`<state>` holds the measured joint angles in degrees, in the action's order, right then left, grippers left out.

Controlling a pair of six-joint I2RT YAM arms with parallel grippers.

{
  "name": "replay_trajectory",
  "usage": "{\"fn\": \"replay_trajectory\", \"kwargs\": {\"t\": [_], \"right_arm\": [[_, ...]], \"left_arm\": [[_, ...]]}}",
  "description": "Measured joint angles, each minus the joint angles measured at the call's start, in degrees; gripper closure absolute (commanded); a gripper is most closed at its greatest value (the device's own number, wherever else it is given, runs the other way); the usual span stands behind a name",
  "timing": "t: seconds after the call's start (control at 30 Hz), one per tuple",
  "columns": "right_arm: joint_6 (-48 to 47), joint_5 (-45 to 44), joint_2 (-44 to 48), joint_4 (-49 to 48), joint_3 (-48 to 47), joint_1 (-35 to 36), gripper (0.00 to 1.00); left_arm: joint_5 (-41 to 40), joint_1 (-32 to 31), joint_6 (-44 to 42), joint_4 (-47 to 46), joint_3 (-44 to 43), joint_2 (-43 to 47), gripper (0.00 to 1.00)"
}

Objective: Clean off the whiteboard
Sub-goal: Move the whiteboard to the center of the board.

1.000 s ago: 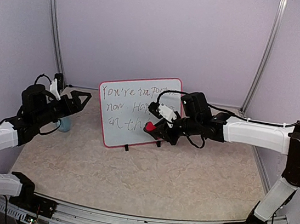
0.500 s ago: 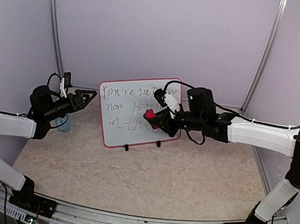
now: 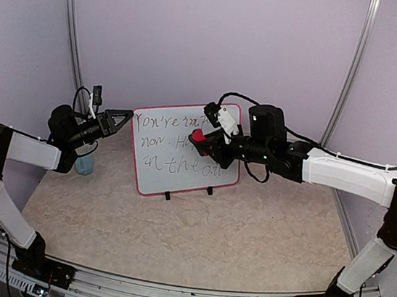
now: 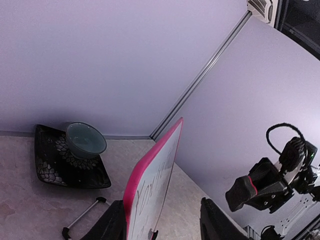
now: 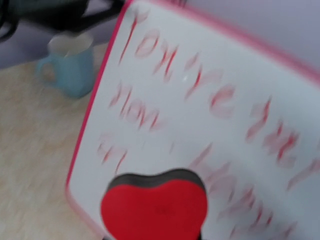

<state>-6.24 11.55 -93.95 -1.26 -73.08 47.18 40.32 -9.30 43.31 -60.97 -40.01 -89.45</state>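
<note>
The whiteboard (image 3: 175, 161), pink-framed and covered in dark handwriting, stands upright on two black feet at the table's middle. My right gripper (image 3: 207, 141) is shut on a red heart-shaped eraser (image 3: 197, 137) and holds it in front of the board's upper middle. The right wrist view shows the eraser (image 5: 154, 207) low in front of the blurred whiteboard (image 5: 210, 115). My left gripper (image 3: 118, 118) is at the board's top left corner. In the left wrist view its dark fingers (image 4: 107, 224) straddle the whiteboard (image 4: 150, 180); the left one is beside the pink edge and the right one stands apart. The left gripper (image 4: 162, 221) is open.
A light blue mug (image 3: 85, 165) stands left of the board under my left arm, and the right wrist view shows this mug (image 5: 70, 67) too. Behind the board lies a black patterned tray (image 4: 50, 170) with a teal bowl (image 4: 86, 139) on it. Purple walls close in the back and sides.
My left gripper has reached up and right to the board's top left corner, its jaws narrowing. My right gripper has carried the eraser from the board's lower middle up to its upper middle.
</note>
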Motion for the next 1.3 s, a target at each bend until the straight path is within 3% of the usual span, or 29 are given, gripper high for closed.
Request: {"fn": "replay_trajectory", "kwargs": {"t": [0.13, 0.4, 0.87, 1.0, 1.13, 1.3], "right_arm": [[0.3, -4.9, -5.2, 0.6, -8.9, 2.2, 0.72], [2.0, -8.2, -12.2, 1.7, -18.1, 5.9, 0.71], [2.8, -8.0, -12.2, 2.3, -18.2, 6.3, 0.71], [2.8, -7.9, -12.2, 2.8, -18.2, 6.3, 0.71], [2.8, -7.8, -12.2, 3.5, -18.2, 6.3, 0.71], [2.8, -7.7, -12.2, 4.5, -18.2, 6.3, 0.71]], "left_arm": [[0.0, 0.1, -0.1, -0.8, 0.0, -0.7, 0.68], [-1.5, 0.2, -2.1, 0.0, 0.0, -1.6, 0.54], [-4.0, 0.2, -3.1, -2.8, 2.1, -3.9, 0.59], [-2.8, 0.2, -2.1, -4.0, 2.0, -7.1, 0.66], [-1.9, 0.2, -1.1, -5.6, 2.0, -8.3, 0.83], [-1.5, -0.2, -0.5, -7.5, 2.2, -8.3, 0.91]]}}
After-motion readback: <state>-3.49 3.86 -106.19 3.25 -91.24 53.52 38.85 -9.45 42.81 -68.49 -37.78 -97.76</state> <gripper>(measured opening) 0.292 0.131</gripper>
